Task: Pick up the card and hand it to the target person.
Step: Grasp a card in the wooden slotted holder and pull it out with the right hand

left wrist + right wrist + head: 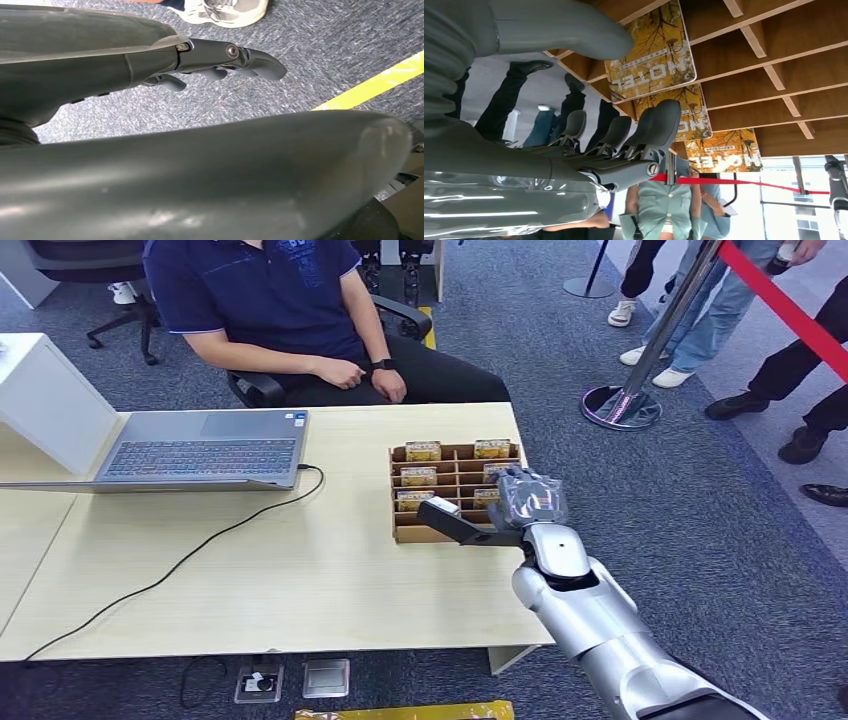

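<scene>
A: Where is the right hand (528, 498) just now?

B: Over the right side of the wooden card rack (405, 531), which stands on the bench (300, 580) near its right edge. The fingers (659, 125) are apart and hold nothing. From the wrist they reach toward the yellow hotel cards (659, 55), with the thumb (564, 25) on the other side of the nearest one.

A: So the card is not yet taken?

B: No. The cards stand in their compartments, several of them close together in that right column. That is my first worry: the fingers could catch two cards, or close on a wooden divider instead of a card.

A: And the rack itself?

B: It looks light and sits close to the bench edge. If the hand presses sideways, I judge it could slide the rack or tip it off.

A: What about the handover?

B: The person in the dark shirt (270, 290) sits across the bench, behind the laptop (200, 450). A thin card pinched weakly may slip as the arm swings across. The laptop's cable (180, 560) lies well to the left, so it seems safe.

A: And the left hand (220, 62)?

B: It hangs above the carpet, fingers loosely apart and empty.
</scene>
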You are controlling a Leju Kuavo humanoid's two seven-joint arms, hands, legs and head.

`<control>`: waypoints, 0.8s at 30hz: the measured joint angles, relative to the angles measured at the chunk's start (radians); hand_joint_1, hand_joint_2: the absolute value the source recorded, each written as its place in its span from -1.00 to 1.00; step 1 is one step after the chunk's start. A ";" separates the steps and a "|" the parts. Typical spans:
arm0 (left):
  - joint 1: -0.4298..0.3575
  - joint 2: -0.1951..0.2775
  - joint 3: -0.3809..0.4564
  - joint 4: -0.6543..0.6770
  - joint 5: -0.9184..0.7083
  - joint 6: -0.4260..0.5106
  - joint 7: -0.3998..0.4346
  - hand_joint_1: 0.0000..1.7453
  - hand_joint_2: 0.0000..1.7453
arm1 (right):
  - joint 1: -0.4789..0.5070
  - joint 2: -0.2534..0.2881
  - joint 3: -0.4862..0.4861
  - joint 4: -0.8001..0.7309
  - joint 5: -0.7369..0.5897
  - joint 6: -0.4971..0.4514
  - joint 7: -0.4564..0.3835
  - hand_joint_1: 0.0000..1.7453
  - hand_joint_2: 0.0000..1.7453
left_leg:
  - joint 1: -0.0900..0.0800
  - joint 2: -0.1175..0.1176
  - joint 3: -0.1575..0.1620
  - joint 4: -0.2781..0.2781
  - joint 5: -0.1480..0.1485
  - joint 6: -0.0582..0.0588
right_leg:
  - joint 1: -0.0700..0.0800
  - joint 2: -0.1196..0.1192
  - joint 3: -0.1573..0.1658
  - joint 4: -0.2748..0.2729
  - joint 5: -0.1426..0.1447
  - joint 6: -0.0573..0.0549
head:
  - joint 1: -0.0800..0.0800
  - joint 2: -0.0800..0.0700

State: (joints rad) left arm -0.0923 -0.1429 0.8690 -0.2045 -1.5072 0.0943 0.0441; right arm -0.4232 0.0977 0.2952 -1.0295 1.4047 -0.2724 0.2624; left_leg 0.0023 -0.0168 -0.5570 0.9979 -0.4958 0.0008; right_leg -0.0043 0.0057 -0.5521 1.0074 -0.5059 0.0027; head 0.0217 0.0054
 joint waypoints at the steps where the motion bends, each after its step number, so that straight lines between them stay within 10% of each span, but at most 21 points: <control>1: 0.000 0.000 0.000 0.000 0.000 0.000 0.000 -1.00 -1.00 | 0.000 0.000 0.000 0.002 0.002 0.000 0.001 0.09 1.00 | 0.000 0.000 0.000 0.000 0.000 0.000 | 0.000 0.000 0.000 0.000 0.000 0.000 | 0.000 0.000; 7: 0.000 0.000 0.000 0.001 0.000 0.000 0.000 -1.00 -1.00 | -0.009 0.000 -0.001 0.017 0.010 -0.002 0.002 0.59 1.00 | 0.000 0.000 0.000 0.000 0.000 0.000 | 0.000 0.000 0.000 0.000 0.000 0.000 | 0.000 0.000; 24: 0.000 -0.001 0.000 0.001 -0.001 -0.003 0.003 -1.00 -1.00 | -0.022 0.002 0.000 0.056 0.016 -0.009 0.002 0.98 1.00 | 0.000 0.000 0.003 0.000 0.001 0.000 | 0.000 0.000 0.003 0.000 0.001 0.000 | 0.000 0.000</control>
State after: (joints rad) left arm -0.0923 -0.1438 0.8686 -0.2037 -1.5080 0.0917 0.0472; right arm -0.4448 0.0992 0.2949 -0.9739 1.4205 -0.2815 0.2644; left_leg 0.0023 -0.0167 -0.5544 0.9979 -0.4948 0.0006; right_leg -0.0043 0.0058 -0.5495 1.0073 -0.5052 0.0027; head 0.0221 0.0056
